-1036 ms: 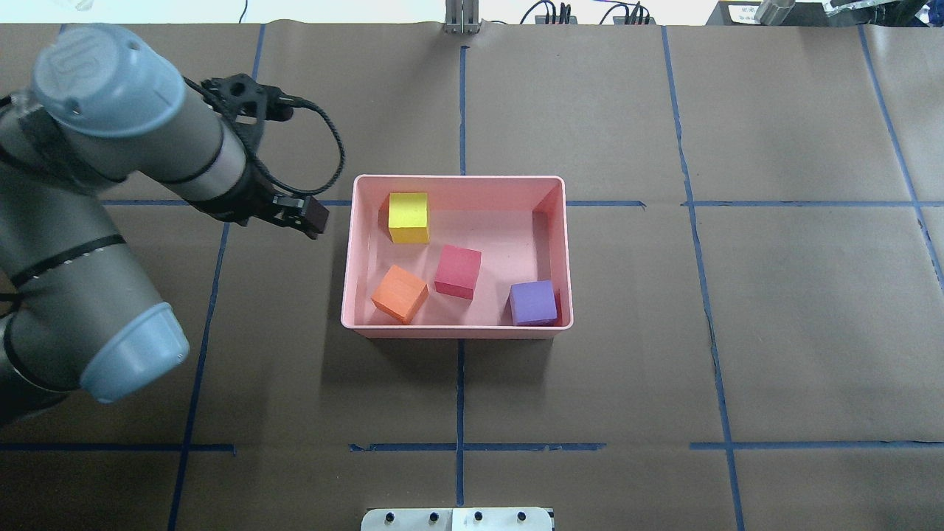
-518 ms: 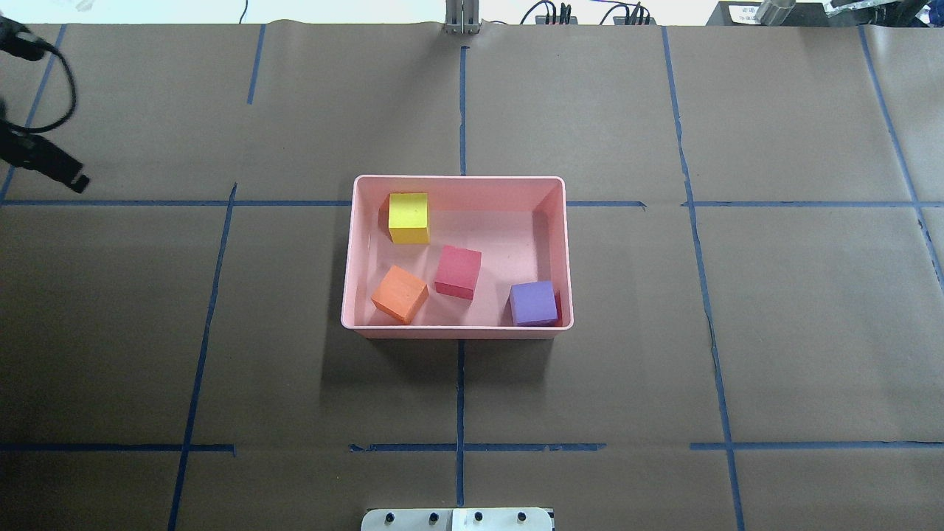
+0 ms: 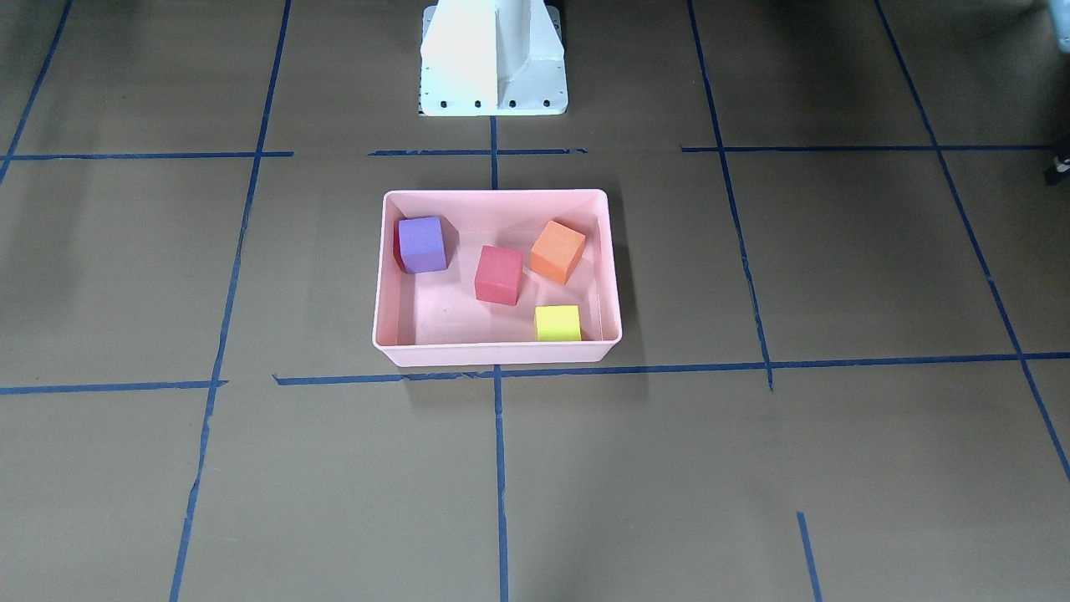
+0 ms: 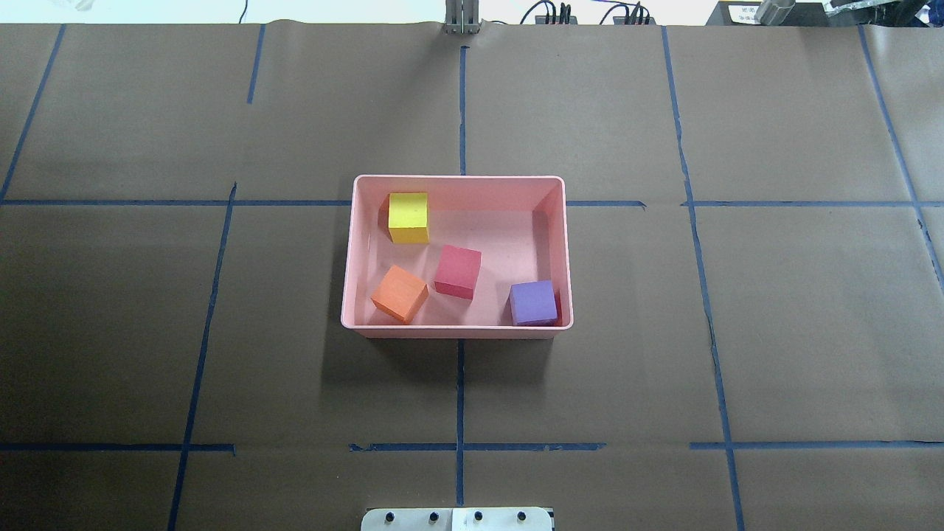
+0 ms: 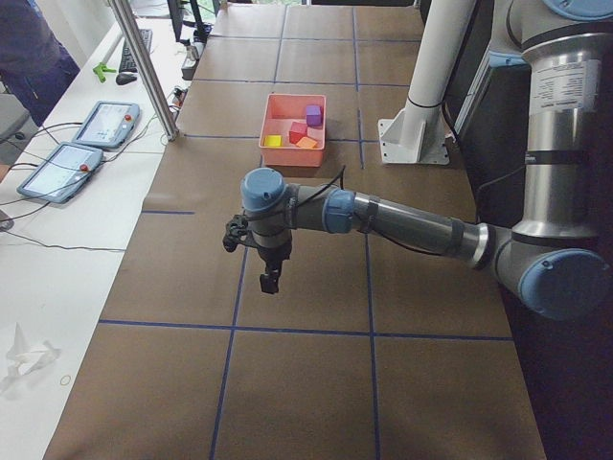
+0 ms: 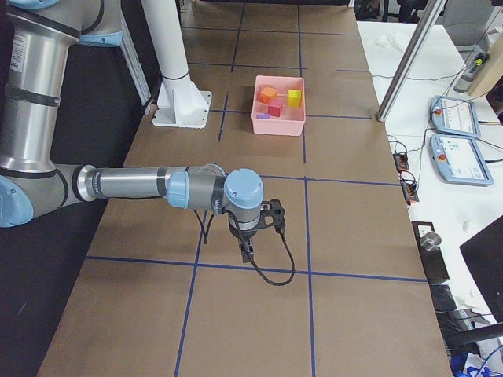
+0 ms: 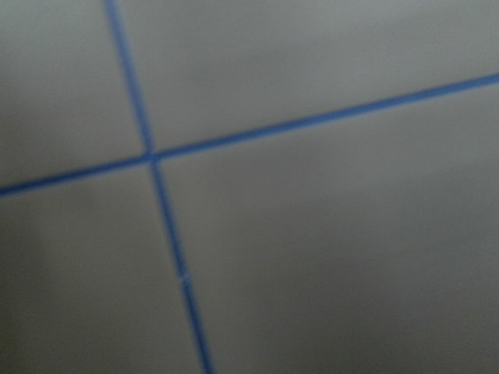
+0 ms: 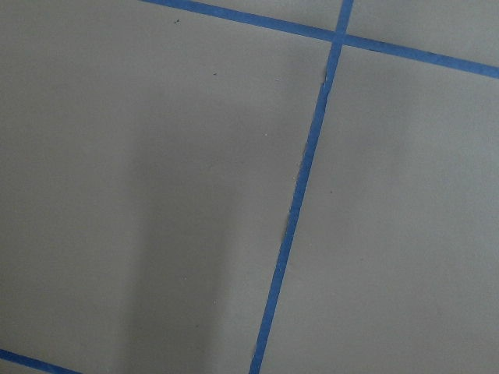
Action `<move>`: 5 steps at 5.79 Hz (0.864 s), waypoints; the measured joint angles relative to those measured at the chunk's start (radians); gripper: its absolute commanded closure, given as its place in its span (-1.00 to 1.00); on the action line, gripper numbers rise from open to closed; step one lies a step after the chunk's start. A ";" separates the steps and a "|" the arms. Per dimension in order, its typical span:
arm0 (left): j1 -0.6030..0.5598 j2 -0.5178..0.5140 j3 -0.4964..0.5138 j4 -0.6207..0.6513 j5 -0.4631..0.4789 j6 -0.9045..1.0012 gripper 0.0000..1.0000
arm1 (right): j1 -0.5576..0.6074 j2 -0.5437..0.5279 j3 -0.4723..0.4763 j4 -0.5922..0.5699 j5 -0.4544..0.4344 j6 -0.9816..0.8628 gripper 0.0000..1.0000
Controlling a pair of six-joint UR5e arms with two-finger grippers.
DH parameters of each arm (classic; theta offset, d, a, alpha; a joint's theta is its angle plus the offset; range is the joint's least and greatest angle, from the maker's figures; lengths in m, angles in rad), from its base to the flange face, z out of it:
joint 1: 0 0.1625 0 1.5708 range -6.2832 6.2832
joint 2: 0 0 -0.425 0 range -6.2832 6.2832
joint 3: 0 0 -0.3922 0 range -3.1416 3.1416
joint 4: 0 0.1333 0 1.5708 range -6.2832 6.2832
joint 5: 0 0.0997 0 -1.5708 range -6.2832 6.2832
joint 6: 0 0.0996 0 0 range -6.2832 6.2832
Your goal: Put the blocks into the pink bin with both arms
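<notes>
Well away from the pink bin (image 4: 457,179), both arms hang over bare counter (image 4: 737,332) at opposite ends. From the table's left end, the left arm (image 5: 412,222) is seen reaching out low and nearly level. Its wrist is bent down so the left gripper (image 5: 269,281) points at the brown paper, near a blue tape line (image 5: 239,326), and the bin sits far beyond it. The right-end view shows the right arm (image 6: 134,184) in a matching pose, with the right gripper (image 6: 247,252) aimed straight down above the tape and the bin again far beyond. Neither side view lets one tell how far either gripper is parted, but neither carries anything. Both wrist cameras show only paper and tape, the left one blurred. The overhead view lays out the bin's contents plainly. The orange block (image 4: 399,293) and purple block (image 4: 532,302) lie by the near wall, purple in the right corner. The red block (image 4: 457,271) is near the middle, just beside orange, and the yellow-green block (image 4: 408,217) sits toward the far left corner. All four lie inside. The front-facing view adds the white pedestal (image 3: 493,50) behind the bin.
</notes>
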 measured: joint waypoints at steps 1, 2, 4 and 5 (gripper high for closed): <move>-0.022 0.043 -0.001 0.000 -0.016 0.013 -1.00 | 0.000 0.000 0.001 0.000 0.001 0.000 -1.00; -0.029 0.068 0.009 -0.001 -0.019 0.016 -1.00 | 0.000 0.001 0.002 0.000 0.002 0.000 -1.00; -0.030 0.082 0.036 0.009 0.002 0.015 -1.00 | 0.000 0.002 0.001 0.000 0.003 -0.001 -1.00; -0.029 0.083 0.046 0.011 0.006 0.016 -1.00 | 0.000 0.002 0.001 0.000 0.003 -0.001 -1.00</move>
